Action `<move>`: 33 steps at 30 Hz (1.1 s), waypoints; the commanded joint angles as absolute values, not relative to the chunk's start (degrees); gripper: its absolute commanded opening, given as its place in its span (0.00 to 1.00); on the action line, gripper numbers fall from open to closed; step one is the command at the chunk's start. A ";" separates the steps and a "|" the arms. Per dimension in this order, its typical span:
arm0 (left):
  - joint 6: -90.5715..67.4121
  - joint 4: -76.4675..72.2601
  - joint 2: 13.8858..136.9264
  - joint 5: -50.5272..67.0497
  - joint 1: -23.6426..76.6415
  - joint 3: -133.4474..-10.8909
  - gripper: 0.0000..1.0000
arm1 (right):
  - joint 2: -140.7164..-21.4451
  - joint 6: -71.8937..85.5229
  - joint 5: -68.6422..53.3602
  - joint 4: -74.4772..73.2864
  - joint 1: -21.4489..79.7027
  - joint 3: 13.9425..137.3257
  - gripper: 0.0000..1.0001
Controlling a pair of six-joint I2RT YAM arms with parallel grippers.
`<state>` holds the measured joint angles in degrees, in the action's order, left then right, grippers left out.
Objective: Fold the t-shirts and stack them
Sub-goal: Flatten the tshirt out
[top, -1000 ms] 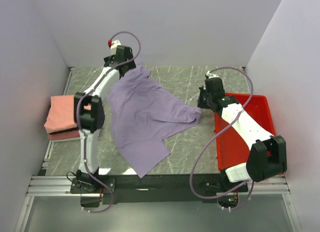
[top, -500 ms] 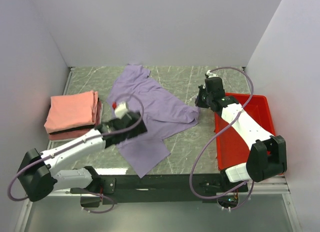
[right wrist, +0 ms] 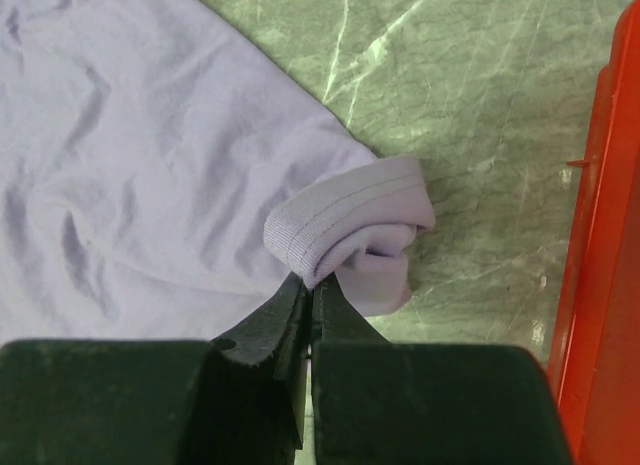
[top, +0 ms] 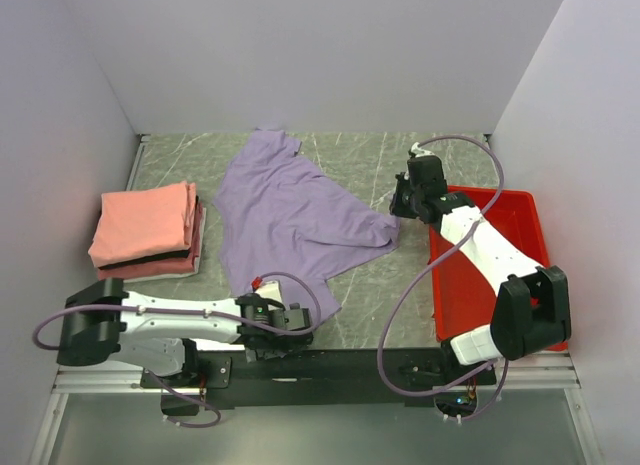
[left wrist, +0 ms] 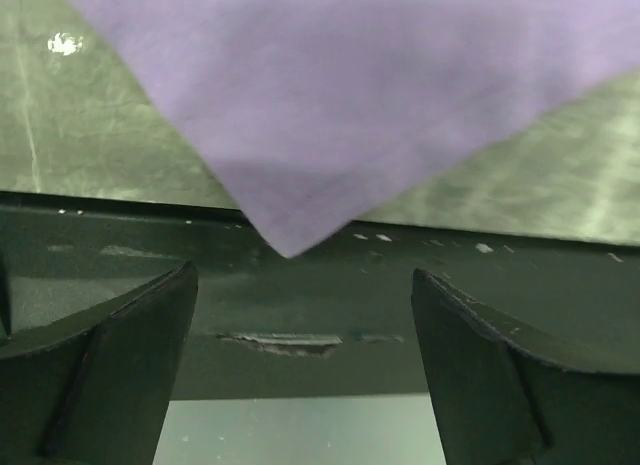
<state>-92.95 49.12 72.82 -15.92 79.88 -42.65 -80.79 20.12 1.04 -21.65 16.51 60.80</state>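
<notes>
Where walls point(top: 330, 45) enclose marbled tabletop point(top: 360, 163), lavender t-shirt point(top: 290, 215) sprawls.

Place: we took it for a robot lab test cell.
Walls: we saw plain white panels point(top: 330, 55) boxing the bench at 9, 12 and 3 o'clock.
Bench: we noted a marble-look top point(top: 360, 165) and a metal rail point(top: 100, 370) at 6 o'clock.

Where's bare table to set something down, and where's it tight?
Bare marble between the purple shirt and red tray, near side; the far-left corner behind the pink stack. Tight: near edge, where the left gripper faces the shirt's corner, and at the right gripper pinching the sleeve.
</notes>
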 commanded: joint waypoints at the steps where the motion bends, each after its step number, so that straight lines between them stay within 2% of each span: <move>1: -98.44 51.17 75.40 -14.34 80.59 -43.95 0.92 | -82.00 20.39 1.67 -20.21 16.35 61.26 0.00; 11: -102.21 45.62 70.49 -8.62 80.51 -36.92 0.87 | -83.58 20.13 2.55 -20.39 16.35 61.44 0.00; 18: -100.37 45.87 74.09 -5.98 80.51 -37.53 0.87 | -84.46 19.86 2.72 -20.30 16.43 61.61 0.00; 22: -100.90 48.52 76.55 -6.50 80.51 -38.41 0.83 | -85.25 19.95 2.90 -20.30 16.35 61.87 0.00; 32: -97.57 41.85 73.83 -11.16 75.77 -36.74 0.75 | -84.90 19.69 2.46 -20.48 16.43 61.79 0.00; 33: -95.47 39.49 73.92 -10.90 74.28 -36.30 0.71 | -84.47 19.69 2.03 -20.48 16.35 61.79 0.00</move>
<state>-97.93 46.89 74.65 -7.01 77.01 -37.52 -84.99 20.08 2.09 -21.67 16.51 60.73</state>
